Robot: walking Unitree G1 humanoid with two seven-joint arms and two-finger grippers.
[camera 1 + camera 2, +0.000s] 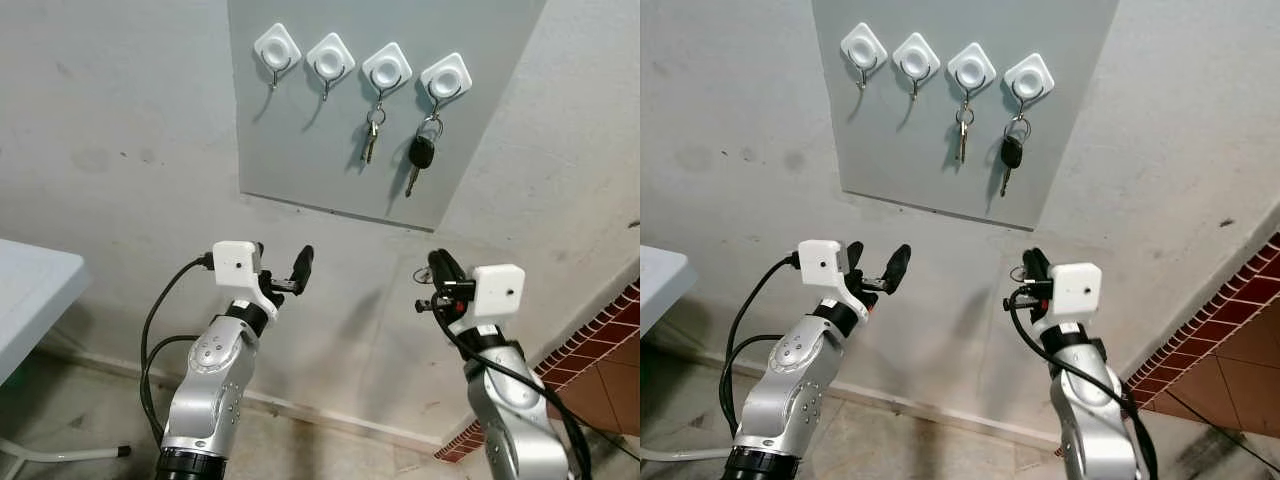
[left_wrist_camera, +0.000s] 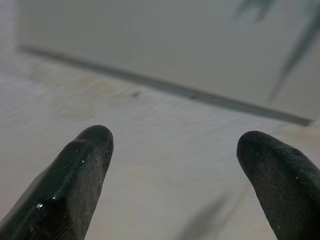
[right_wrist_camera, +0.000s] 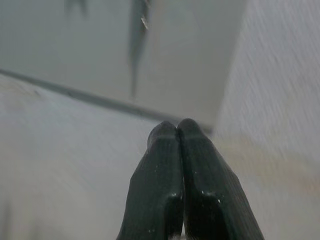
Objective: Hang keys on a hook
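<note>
Grey plaster wall [image 1: 120, 130] fills most of what I face, w/ a paler grey board [image 1: 330, 150] fixed to it above my arms. White table [image 1: 30, 290] edges in at my left, red brick floor [image 1: 610, 350] at lower right.

Both arms are raised below the board. My left gripper [image 1: 282, 268] is spread wide, nothing between the fingers [image 2: 75, 180]; the wrist cam looks at bare wall and the board's lower edge. My right gripper [image 1: 440, 275] has its fingers [image 3: 182, 170] pressed together. There's a small key ring sticking out from between them, though the wrist cam shows nothing caught at the tips.

Four white hooks [image 1: 362, 64] run in a row across the board's top. The two on my left hang bare. The third carries a small silver key [image 1: 371, 138]. The fourth, rightmost, carries the black-headed car key [image 1: 420, 158] on its ring, hanging straight down and well apart from both grippers.

My read: the hanging isn't done, since my right gripper still holds a key on its ring. What's left is prob. lifting that key and hanging it on a hook. One of the bare hooks would be its place.
</note>
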